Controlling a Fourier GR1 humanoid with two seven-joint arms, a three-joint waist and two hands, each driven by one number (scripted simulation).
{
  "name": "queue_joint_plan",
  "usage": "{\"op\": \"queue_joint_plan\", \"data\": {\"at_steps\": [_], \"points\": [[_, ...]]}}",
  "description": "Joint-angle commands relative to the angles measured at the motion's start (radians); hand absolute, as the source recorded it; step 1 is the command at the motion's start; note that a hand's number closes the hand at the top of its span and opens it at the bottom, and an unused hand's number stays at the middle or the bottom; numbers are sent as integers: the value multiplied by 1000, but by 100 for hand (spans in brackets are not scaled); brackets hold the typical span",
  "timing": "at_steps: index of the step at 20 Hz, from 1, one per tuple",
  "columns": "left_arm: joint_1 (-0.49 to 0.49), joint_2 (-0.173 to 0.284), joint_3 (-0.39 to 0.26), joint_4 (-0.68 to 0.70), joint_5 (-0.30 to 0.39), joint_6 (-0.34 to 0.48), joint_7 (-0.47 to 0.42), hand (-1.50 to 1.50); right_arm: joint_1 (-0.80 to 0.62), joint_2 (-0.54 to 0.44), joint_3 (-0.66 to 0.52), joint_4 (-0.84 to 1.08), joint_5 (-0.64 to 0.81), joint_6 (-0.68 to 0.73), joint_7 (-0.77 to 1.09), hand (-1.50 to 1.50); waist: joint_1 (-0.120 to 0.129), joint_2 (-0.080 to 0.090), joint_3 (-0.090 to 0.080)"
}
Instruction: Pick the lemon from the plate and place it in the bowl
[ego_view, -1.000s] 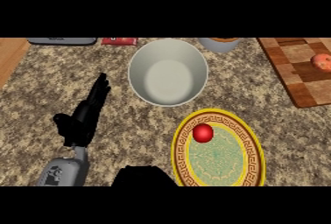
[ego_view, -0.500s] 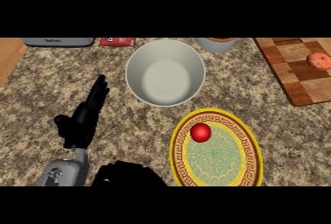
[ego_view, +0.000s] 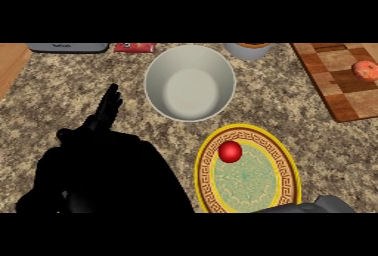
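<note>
A small red round fruit (ego_view: 229, 151), the task's lemon, lies on the upper left part of the yellow-rimmed patterned plate (ego_view: 284, 175) at lower right. The white bowl (ego_view: 190, 82) stands empty just above the plate. My left hand (ego_view: 100, 122) lies left of the bowl, open, fingers straight and pointing up towards it. A large black shape (ego_view: 111, 175), seemingly my right hand near the camera, fills the lower left and hides the left forearm. A grey piece of arm (ego_view: 325, 202) shows at the plate's lower edge.
A wooden cutting board (ego_view: 332, 85) with an orange-red fruit (ego_view: 365, 69) sits at upper right. Along the back stand a grey cup (ego_view: 247, 50), a red item (ego_view: 134, 47) and a grey object (ego_view: 68, 47).
The black shape has risen from the lower edge and grown, now covering my left forearm. A grey arm part has appeared at lower right. Fruit, plate, bowl and left hand are unmoved.
</note>
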Motion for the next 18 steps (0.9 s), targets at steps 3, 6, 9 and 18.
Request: {"op": "queue_joint_plan", "data": {"at_steps": [3,6,9,18], "points": [[31,-11,-16,-9,-23,12,-10,0,-240,3,-164,184,-96,9,64,150,-2,3,1],[7,-50,-30,4,-40,48,-6,0,-237,4,-184,279,-106,42,6,150,-9,4,1],[-16,-11,11,-4,1,8,5,0,-294,-17,-234,443,-56,114,-73,150,-6,8,0],[15,-29,-16,-38,-32,30,13,0,-219,-27,-226,725,91,77,-287,150,-8,7,1]]}}
